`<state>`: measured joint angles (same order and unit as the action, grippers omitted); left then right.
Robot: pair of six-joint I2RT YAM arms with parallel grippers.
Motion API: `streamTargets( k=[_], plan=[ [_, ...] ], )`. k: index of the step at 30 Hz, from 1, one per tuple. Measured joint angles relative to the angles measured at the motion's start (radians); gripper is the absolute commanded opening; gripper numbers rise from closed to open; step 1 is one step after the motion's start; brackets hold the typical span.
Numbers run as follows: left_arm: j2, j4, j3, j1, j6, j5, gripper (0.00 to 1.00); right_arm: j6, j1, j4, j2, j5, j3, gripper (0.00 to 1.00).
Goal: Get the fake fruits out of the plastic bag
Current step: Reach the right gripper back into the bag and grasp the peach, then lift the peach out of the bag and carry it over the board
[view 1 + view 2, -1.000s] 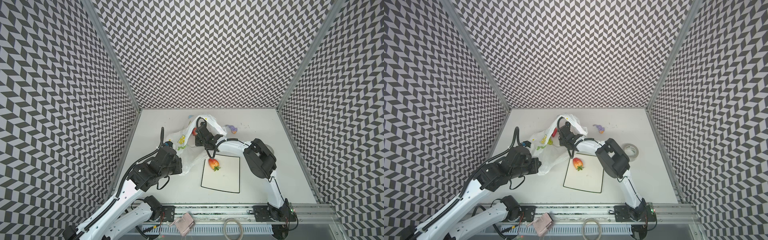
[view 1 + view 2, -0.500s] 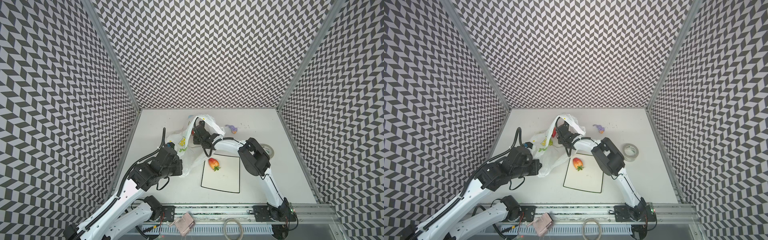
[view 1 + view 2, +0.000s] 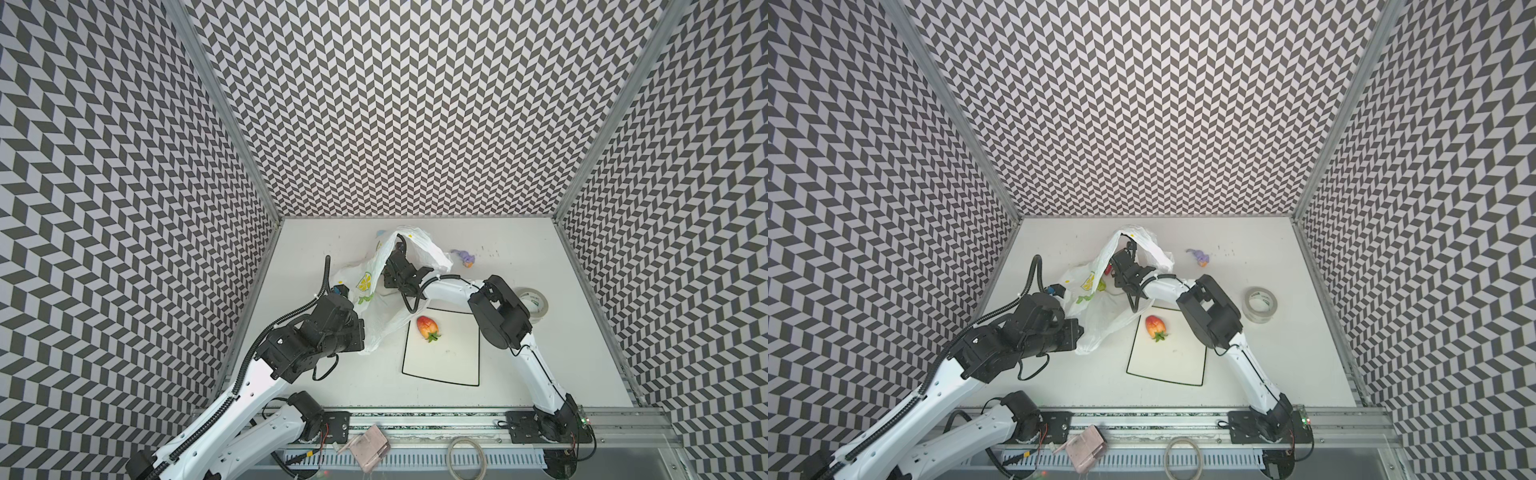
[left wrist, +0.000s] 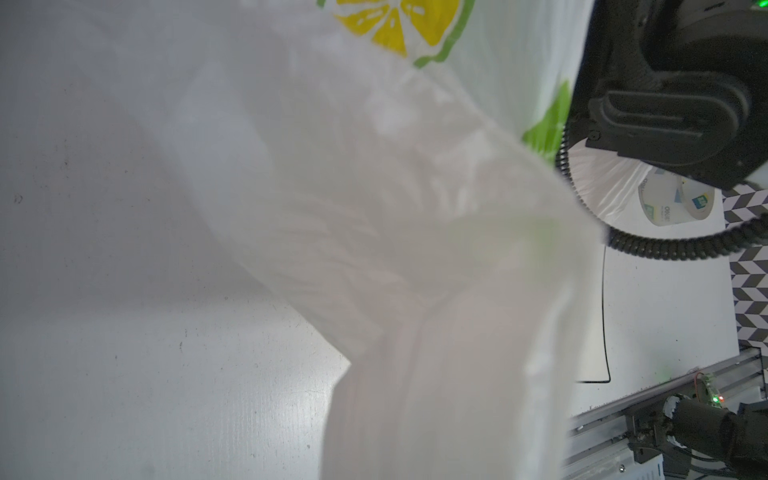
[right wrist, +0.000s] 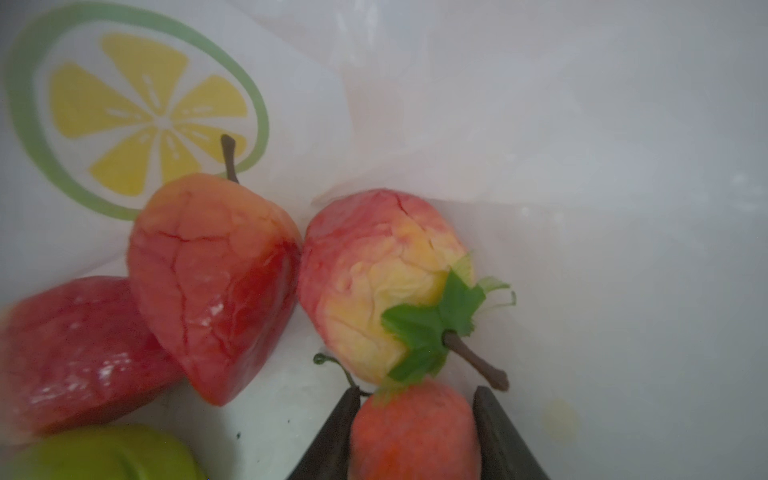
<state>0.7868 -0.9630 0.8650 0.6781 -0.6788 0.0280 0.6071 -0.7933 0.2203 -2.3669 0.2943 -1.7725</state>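
Note:
The plastic bag [image 3: 382, 307] [image 3: 1100, 311], white with lemon prints, lies at the middle left with its mouth raised toward the back. My left gripper [image 3: 360, 332] is shut on its near corner; in the left wrist view the bag [image 4: 395, 208] covers the jaws. My right wrist [image 3: 401, 270] reaches into the mouth. Inside, my right gripper [image 5: 415, 392] has its fingers [image 5: 336, 432] pressed on both sides of an orange-red strawberry [image 5: 415, 436]. Beyond it lie a leafy strawberry [image 5: 374, 282], a stemmed red fruit [image 5: 216, 282], another red one [image 5: 75, 349] and a green one [image 5: 104, 453]. One strawberry [image 3: 426, 326] [image 3: 1154, 326] lies on the plate.
The white black-rimmed plate [image 3: 449, 361] [image 3: 1175, 361] sits beside the bag on the right. A purple toy figure [image 3: 465, 257] lies at the back, a tape roll [image 3: 534, 301] at the right behind my right elbow. Patterned walls close in three sides.
My right arm has pushed further left and deeper into the bag, and its jaws have closed in on the orange-red strawberry. The left arm and the bag corner have stayed put.

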Motion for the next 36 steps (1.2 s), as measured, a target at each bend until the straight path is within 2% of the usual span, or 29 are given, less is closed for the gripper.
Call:
streamTargets(
  k=[5, 12, 30, 36],
  plan=[
    [-0.010, 0.000, -0.001, 0.000, -0.015, 0.006, 0.00, -0.012, 0.000, 0.015, -0.001, -0.028, -0.005, 0.27],
    [-0.013, 0.021, -0.019, 0.000, -0.059, 0.020, 0.00, -0.016, -0.010, -0.007, 0.096, -0.093, 0.125, 0.26],
    [-0.006, 0.055, -0.044, 0.000, -0.086, 0.032, 0.00, -0.028, -0.118, -0.055, 0.552, -0.228, 0.478, 0.30],
    [-0.006, 0.055, -0.044, 0.000, -0.086, 0.039, 0.00, -0.086, -0.159, -0.042, 0.812, -0.217, 0.702, 0.32]
  ],
)
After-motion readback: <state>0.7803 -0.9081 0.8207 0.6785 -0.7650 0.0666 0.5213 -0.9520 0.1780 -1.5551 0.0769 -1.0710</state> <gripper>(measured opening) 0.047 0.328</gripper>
